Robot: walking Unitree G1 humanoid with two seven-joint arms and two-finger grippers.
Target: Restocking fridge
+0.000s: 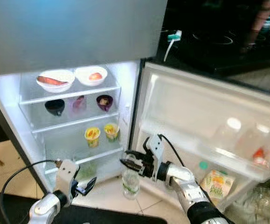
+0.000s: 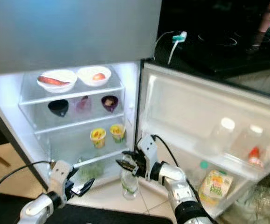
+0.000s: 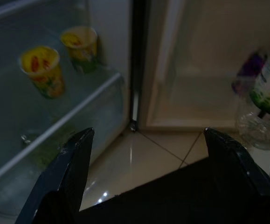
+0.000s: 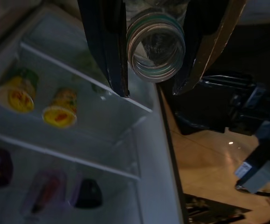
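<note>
Right gripper jaws grasp clear bottle; left gripper jaws released.

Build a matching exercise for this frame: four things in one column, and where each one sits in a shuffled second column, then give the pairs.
Things:
1. two white bowls
2. two yellow cups
3. clear bottle
4. juice carton

Places:
A. lower bin of the open fridge door
B. between the right gripper's jaws, held by its neck in front of the fridge
C. top shelf of the fridge
D. third shelf down in the fridge

Pairs: 1-C, 2-D, 3-B, 4-A
</note>
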